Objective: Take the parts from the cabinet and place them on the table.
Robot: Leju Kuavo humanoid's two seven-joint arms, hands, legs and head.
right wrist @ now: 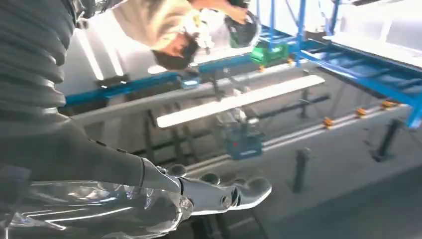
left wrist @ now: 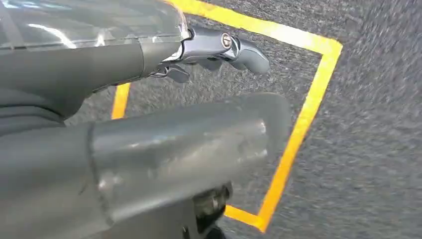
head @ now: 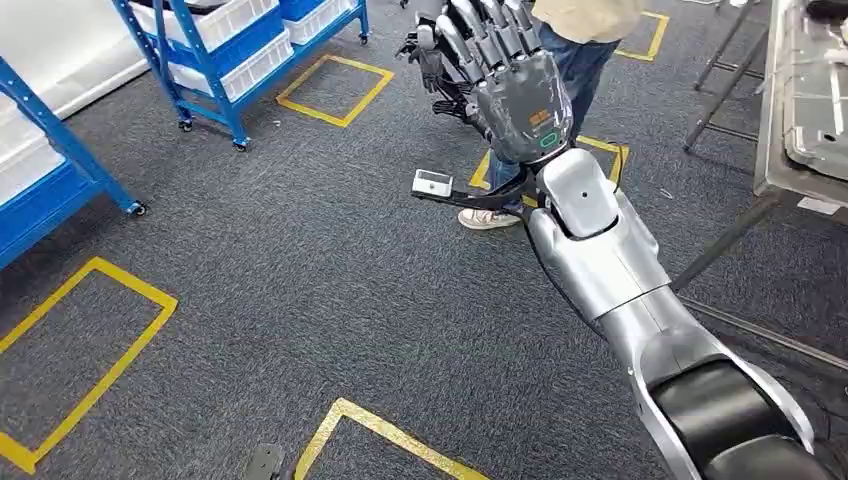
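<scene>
My right hand point(head: 505, 80) is raised high in the middle of the head view, fingers stretched apart and nothing in them. In the right wrist view the same hand point(right wrist: 149, 199) is stretched out and bare, with blue racking point(right wrist: 348, 69) beyond it. My left hand point(left wrist: 99, 64) hangs over grey carpet, thumb and fingers point(left wrist: 219, 47) apart, holding nothing. The blue cabinet rack point(head: 240, 50) with white bins point(head: 215, 25) stands at the far left. The metal table point(head: 775, 120) is at the right edge, with grey parts point(head: 815, 90) lying on it.
A person point(head: 580, 40) stands just behind my right hand, one shoe point(head: 487, 218) beside my forearm. Another blue rack point(head: 50, 190) juts in at the left. Yellow tape squares point(head: 335, 90) mark the carpet. Table legs point(head: 715, 80) stand at the right.
</scene>
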